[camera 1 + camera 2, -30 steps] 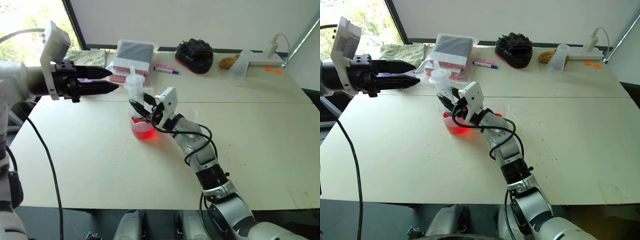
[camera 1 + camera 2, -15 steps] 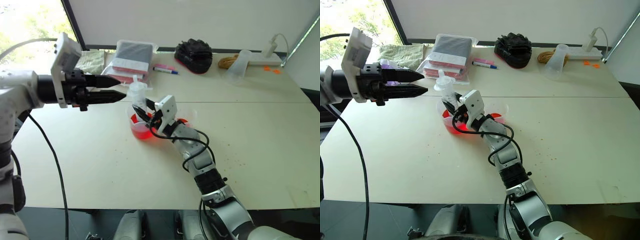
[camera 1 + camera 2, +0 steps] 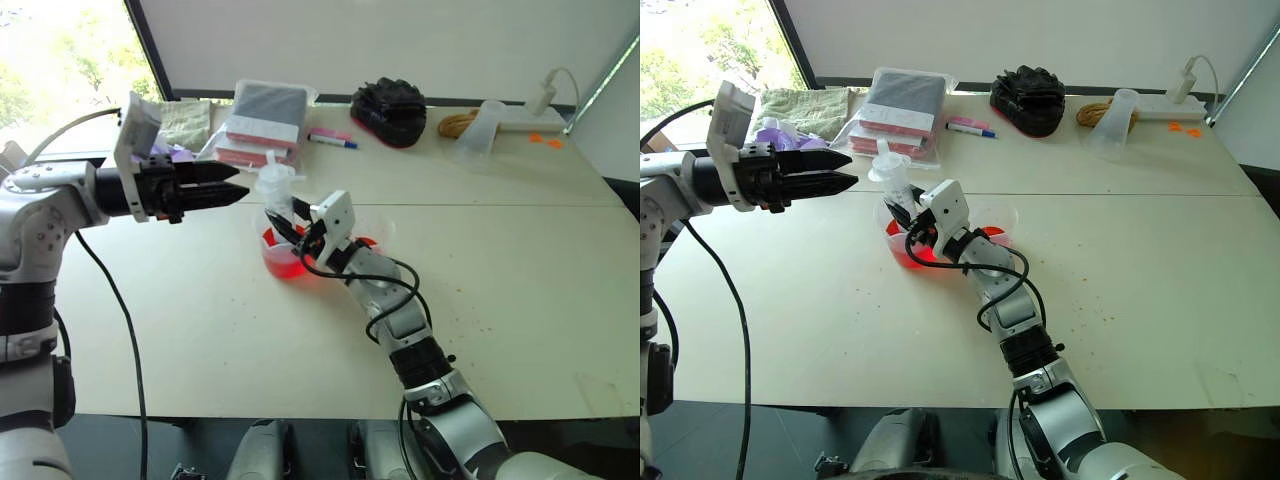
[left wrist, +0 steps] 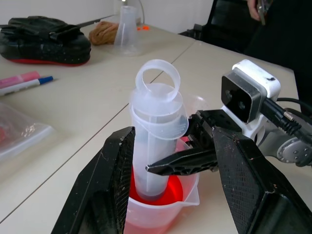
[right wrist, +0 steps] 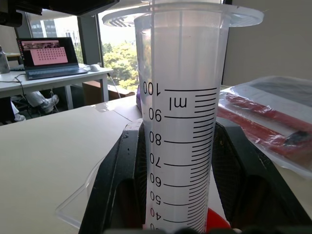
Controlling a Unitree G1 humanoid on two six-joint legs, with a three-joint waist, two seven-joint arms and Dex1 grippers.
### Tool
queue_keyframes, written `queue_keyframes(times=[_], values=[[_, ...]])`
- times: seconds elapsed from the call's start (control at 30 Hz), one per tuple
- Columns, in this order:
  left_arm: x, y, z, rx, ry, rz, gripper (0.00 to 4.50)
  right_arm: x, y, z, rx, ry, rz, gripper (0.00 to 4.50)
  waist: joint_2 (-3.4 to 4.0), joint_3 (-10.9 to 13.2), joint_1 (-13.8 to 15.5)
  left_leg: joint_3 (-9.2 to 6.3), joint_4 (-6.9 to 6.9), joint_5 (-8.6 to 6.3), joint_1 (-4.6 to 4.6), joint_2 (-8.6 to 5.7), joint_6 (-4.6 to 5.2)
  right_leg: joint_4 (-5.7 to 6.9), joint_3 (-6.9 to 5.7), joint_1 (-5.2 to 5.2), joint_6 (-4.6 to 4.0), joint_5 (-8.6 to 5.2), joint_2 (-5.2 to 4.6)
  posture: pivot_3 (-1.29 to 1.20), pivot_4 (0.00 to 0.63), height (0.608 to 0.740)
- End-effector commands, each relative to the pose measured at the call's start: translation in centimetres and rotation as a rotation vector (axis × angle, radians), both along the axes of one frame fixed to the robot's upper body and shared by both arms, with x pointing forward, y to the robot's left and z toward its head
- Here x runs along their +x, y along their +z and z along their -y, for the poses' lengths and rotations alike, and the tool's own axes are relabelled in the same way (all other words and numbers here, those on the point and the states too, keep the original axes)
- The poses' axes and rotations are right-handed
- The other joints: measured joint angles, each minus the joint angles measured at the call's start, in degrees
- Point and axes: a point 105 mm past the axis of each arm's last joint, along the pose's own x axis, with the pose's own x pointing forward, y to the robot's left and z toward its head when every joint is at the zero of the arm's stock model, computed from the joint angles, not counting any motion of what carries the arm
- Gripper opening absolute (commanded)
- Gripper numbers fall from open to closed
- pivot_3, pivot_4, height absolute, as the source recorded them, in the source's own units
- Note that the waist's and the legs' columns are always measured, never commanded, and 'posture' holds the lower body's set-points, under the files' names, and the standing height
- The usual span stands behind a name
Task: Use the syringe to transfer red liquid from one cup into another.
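Right gripper [image 3: 291, 228] clamps the syringe [image 3: 273, 195] upright in the larger cup [image 3: 285, 255] of red liquid [image 3: 286, 265]. Left gripper [image 3: 232, 184], spread, nears the plunger; nothing drawn yet, transfer outstanding.

Red liquid [image 4: 170, 187], clear syringe [image 4: 155, 146], blk graduations.

The syringe's [image 4: 155, 141] orange tip is lost below the red liquid [image 4: 168, 189] in the larger cup [image 4: 161, 214], the smaller cup [image 3: 368, 240] sits mostly hidden behind the right pincer [image 3: 287, 222], and the worktop's [image 3: 200, 330] near edge partly hides behind the right arm.
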Motion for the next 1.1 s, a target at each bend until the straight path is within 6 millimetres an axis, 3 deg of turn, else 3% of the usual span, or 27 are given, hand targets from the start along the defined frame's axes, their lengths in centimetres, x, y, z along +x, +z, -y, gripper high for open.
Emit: queue_keyframes(times=[0.03,0.63,0.73,0.87,0.9,1.1], values=[[-0.1,1.0,1.0,-0.004,-0.046,0.055,2.61,-0.5,1.5,-0.1,0.017,0.011,0.056,1.28,0.00,0.00,-0.01,0.01,0.00,0.00,0.00,0.00,0.00,0.00,0.00,0.00,0.00,0.00,0.00,0.00,0.150,0.740],[1.4,0.2,4.4,-0.008,-0.107,0.039,2.61,-0.8,1.4,-0.4,0.007,0.022,0.053,1.28,-0.01,-0.01,-0.01,0.00,0.00,0.00,0.01,0.00,0.00,0.01,0.00,0.01,0.00,0.00,0.00,0.00,0.150,0.740],[1.4,0.0,4.7,-0.012,-0.114,0.034,1.78,-0.8,1.3,-0.5,0.004,0.026,0.052,1.28,-0.01,-0.01,-0.02,0.00,0.00,0.00,0.02,0.00,0.00,0.02,0.00,0.01,0.00,0.00,-0.01,0.00,0.150,0.740],[1.5,0.0,5.0,-0.015,-0.116,0.034,0.24,-0.9,1.2,-0.7,0.003,0.030,0.052,1.28,-0.01,-0.01,-0.02,0.00,0.00,0.00,0.02,0.00,0.00,0.02,0.00,0.01,0.00,0.00,-0.01,0.00,0.150,0.740],[1.5,0.0,5.0,-0.016,-0.116,0.034,0.02,-0.9,1.2,-0.7,0.003,0.031,0.051,1.28,-0.01,-0.01,-0.02,0.00,0.00,0.00,0.02,0.00,0.00,0.02,0.00,0.01,0.00,0.00,-0.01,0.00,0.150,0.740],[1.4,0.2,5.3,-0.012,-0.120,0.039,0.02,-1.0,1.0,-0.8,0.004,0.036,0.041,1.28,-0.02,-0.01,-0.02,-0.01,0.00,0.00,0.02,0.00,0.00,0.02,0.01,0.02,0.00,0.00,-0.03,0.00,0.150,0.740]])
